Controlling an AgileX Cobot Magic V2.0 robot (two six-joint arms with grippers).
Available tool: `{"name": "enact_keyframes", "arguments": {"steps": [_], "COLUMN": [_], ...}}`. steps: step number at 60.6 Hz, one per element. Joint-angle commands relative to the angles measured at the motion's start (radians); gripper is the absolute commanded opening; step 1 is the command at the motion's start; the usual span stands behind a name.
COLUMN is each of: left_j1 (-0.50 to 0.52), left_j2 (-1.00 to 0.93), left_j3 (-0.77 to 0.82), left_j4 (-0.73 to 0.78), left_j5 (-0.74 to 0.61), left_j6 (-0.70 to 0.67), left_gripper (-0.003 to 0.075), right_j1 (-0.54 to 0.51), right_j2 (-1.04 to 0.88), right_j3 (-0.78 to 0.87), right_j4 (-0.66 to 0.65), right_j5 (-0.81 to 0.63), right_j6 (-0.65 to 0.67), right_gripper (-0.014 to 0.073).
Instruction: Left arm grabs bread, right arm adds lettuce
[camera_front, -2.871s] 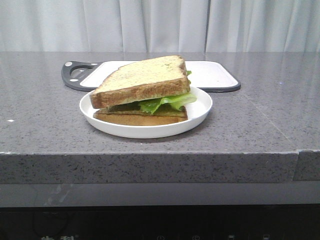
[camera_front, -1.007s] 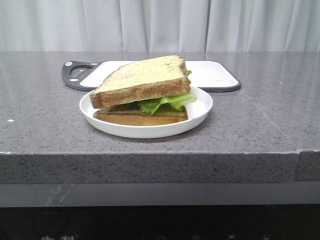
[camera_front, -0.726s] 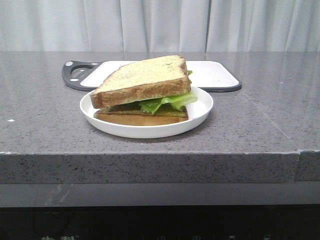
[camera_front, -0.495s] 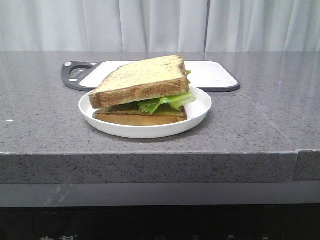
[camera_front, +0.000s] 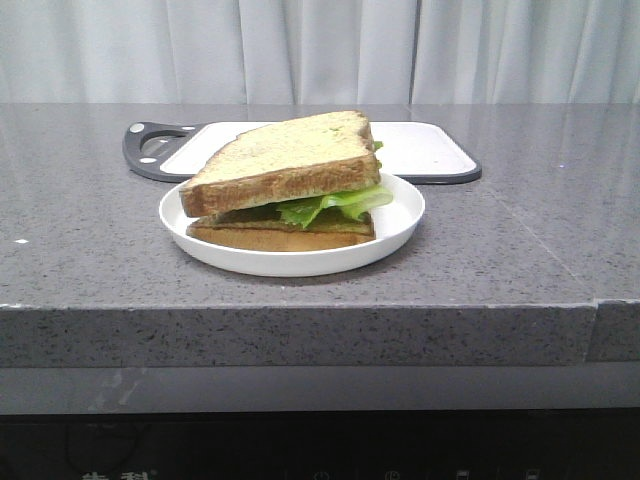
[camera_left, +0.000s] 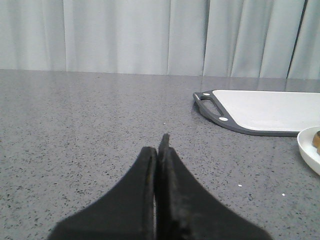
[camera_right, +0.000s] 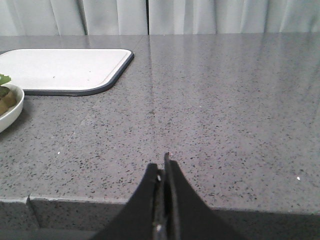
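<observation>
The bread (camera_front: 283, 158) is seen tilted atop the lettuce (camera_front: 335, 203) on the white plate (camera_front: 400, 222), just before the cutting board (camera_front: 425, 150). The lettuce is largely hidden beneath it. The left tool (camera_left: 159, 150) and right tool (camera_right: 163, 170) are pressed together, empty, above the bench (camera_front: 90, 240).

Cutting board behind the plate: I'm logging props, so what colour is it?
The cutting board is white with a dark grey rim and handle, clearest in the left wrist view.
</observation>
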Motion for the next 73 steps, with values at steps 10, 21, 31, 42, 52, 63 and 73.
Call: {"name": "enact_keyframes", "arguments": {"steps": [10,21,31,42,52,63,73], "left_j1": [0.003,0.003,0.003,0.003,0.003,0.003,0.003], "left_j2": [-0.017,-0.017,-0.017,-0.017,-0.017,-0.017,-0.017], "left_j3": [0.005,0.005,0.005,0.005,0.005,0.005,0.005], "left_j4": [-0.007,-0.007,-0.007,-0.007,-0.007,-0.007,-0.007], "left_j5": [-0.081,-0.081,-0.081,-0.081,-0.081,-0.081,-0.081], "left_j6": [-0.002,-0.002,-0.002,-0.002,-0.002,-0.002,-0.002], "left_gripper": [-0.002,-0.002,-0.002,-0.002,-0.002,-0.002,-0.002], "right_j1": [-0.009,-0.009,-0.009,-0.009,-0.009,-0.009,-0.009], "right_j2": [-0.023,-0.023,-0.024,-0.024,-0.024,-0.024,-0.023], "right_j3": [-0.003,-0.003,-0.003,-0.003,-0.003,-0.003,-0.003], "right_j4": [-0.006,-0.006,-0.045,-0.08,-0.078,-0.078,-0.078], "right_j5": [-0.089,-0.094,-0.132,-0.196,-0.194,-0.194,-0.194], "right_j6": [-0.008,-0.008,0.026,0.072,0.072,0.072,0.072], "right_gripper": [-0.0067,-0.0067,-0.0067,-0.0067,-0.0067,-0.0067,-0.0067]}}
